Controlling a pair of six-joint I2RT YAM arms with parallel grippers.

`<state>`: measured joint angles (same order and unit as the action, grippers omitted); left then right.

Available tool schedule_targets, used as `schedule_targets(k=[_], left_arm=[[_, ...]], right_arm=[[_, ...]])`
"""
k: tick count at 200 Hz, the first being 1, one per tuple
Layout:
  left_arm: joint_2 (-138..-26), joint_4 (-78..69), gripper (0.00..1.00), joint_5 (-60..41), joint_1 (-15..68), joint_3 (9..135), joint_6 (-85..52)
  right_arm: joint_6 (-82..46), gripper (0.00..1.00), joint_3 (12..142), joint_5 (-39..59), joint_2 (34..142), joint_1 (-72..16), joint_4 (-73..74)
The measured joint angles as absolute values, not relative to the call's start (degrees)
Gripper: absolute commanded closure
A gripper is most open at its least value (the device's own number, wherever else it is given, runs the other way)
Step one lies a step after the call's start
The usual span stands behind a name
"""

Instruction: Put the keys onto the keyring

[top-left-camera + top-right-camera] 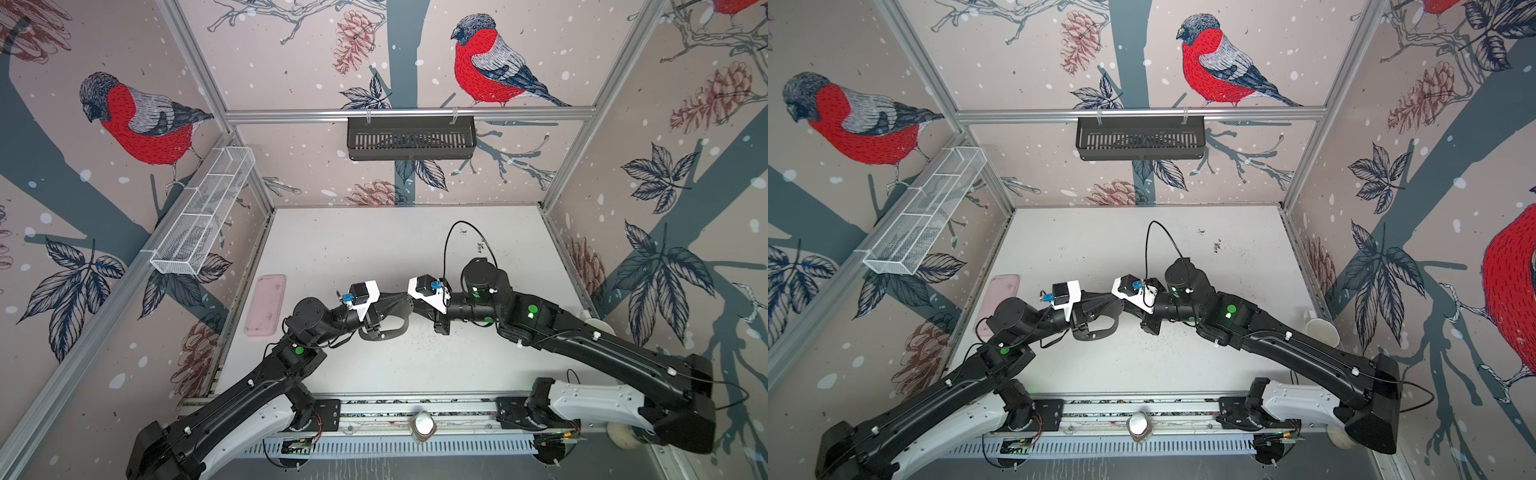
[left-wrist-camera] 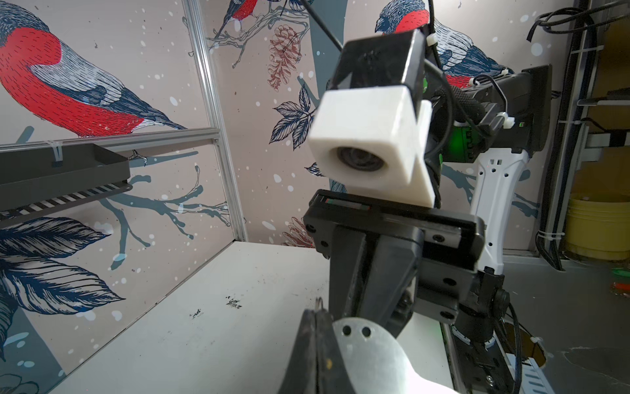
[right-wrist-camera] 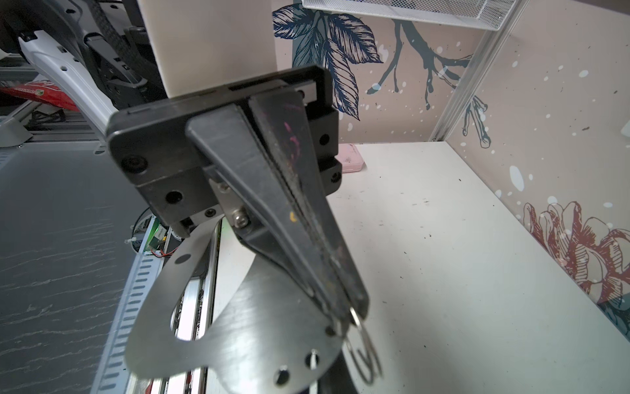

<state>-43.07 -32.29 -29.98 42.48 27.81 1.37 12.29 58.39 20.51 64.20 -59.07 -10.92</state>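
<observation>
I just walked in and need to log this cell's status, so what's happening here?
Both arms meet over the middle of the table. The left gripper is shut on the edge of the keyring, holding the grey plate in the air beside its small holes and a little metal ring. The right gripper is shut too, its tip close by the plate; what, if anything, it pinches is hidden. No key shows in any view.

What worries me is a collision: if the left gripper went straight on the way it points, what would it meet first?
Probably the right gripper: in the left wrist view it sits squarely ahead, almost tip to tip with the left gripper, which grips the keyring. Depth is unclear.
</observation>
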Motion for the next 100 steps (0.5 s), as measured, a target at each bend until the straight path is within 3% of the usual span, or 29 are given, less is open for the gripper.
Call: schedule_targets(k=[16,57,100], left_arm=[[-42.9,-32.3,1.00,-30.0,42.5,27.5,1.3],[-42.2,-33.3,1.00,-29.8,42.5,27.0,1.3],[-41.6,-34.0,1.00,-29.8,42.3,26.9,1.3]], right_arm=[[12.4,0.95,58.4,20.2,64.4,-59.2,-11.1],[12.5,0.66,58.3,20.5,64.5,-60.0,-11.6],[12.4,0.58,56.9,19.1,62.4,-60.0,-12.0]])
